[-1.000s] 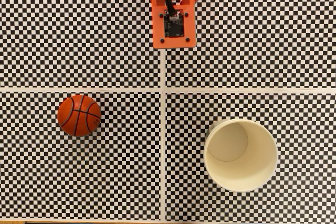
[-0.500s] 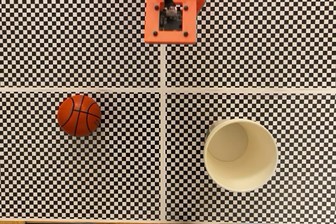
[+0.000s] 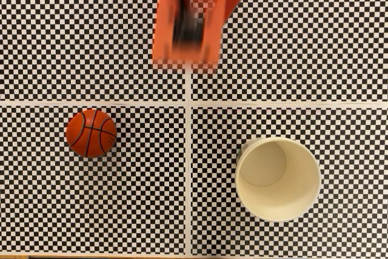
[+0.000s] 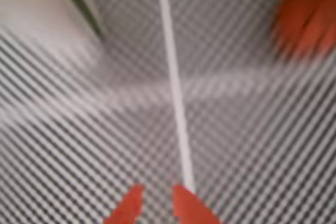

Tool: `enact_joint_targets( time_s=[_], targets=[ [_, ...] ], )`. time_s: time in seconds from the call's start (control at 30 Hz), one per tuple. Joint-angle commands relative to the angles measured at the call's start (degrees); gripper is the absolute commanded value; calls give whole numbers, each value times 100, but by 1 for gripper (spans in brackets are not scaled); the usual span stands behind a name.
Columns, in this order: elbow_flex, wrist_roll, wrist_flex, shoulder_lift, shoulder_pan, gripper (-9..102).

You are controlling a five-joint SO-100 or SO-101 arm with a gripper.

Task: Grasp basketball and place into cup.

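In the fixed view the basketball [image 3: 91,133], orange with black seams, rests on the checkered mat left of the centre line. The cream-white cup [image 3: 277,178] stands upright at the lower right, mouth up and nothing inside. My orange gripper [image 3: 187,59] hangs blurred at the top centre, well apart from both. In the wrist view the basketball [image 4: 307,17] is a blur at the top right and the cup [image 4: 37,9] a pale blur at the top left. The gripper [image 4: 156,203] shows two orange fingertips [image 4: 128,208] with a narrow gap and nothing between them.
White tape lines [image 3: 188,150] cross the black-and-white checkered mat [image 3: 91,40], splitting it into quarters. A thin strip of the table edge [image 3: 18,257] shows at the bottom left.
The gripper has gone from sharp to motion-blurred, looks larger and reaches a little lower and to the left in the fixed view. Ball and cup have not moved.
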Motion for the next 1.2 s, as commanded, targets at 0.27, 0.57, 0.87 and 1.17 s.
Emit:
enact_joint_targets(
  time_s=[0.27, 0.57, 0.87, 1.17],
  targets=[
    [-3542, 431, 1292, -1969, -26, 0],
    [-5142, 606, 1934, -3463, 167, 0],
    [-5722, 536, 1942, -4526, 721, 0],
    [-6135, 167, 1942, -5300, 1600, 0]
  ],
)
